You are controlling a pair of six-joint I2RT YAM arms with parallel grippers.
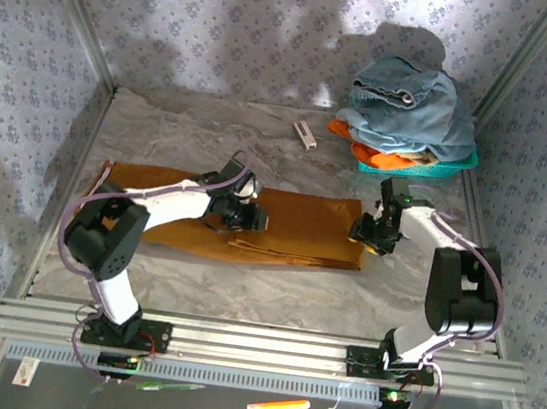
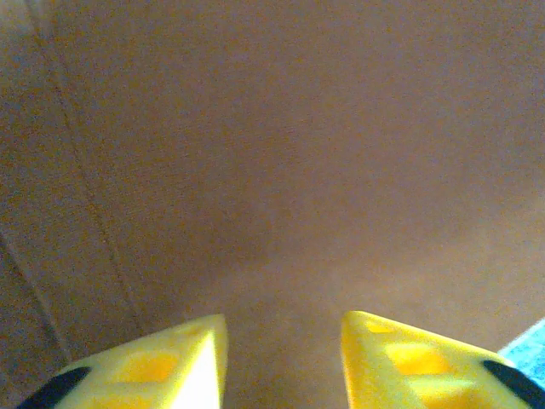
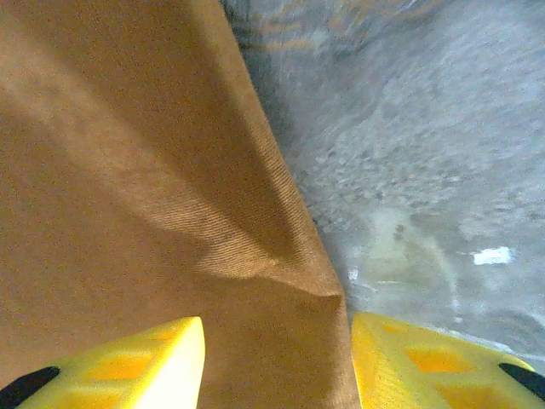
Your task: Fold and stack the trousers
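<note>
Trousers point(image 1: 300, 230) lay flat as a long strip across the middle of the table point(image 1: 192, 133), looked doubled along the near edge, one end near the left wall and the other under the right gripper point(image 1: 371, 232). Right gripper's fingers point(image 3: 136, 366) were spread apart and straddled the cloth's end edge, one over fabric, the other over bare table, clamped on nothing. Left gripper point(image 1: 237, 212) sat over mid-strip, fingers point(image 2: 170, 362) also apart with plain cloth between them, nothing pinched. Risks as I judged them: right side closing that near the edge could catch only the top layer, so the layers would split on the lift and the fold would go skewed; a ridge ran up toward that corner, so bunching looked likely. Left had no edge to bite mid-panel, could just push a wrinkle or slip off. Uneven lift between the arms would twist the strip. Teal basket point(image 1: 460, 167) with the denim garment point(image 1: 407, 106) sat near, beyond the right arm, so a wide swing could snag it
</note>
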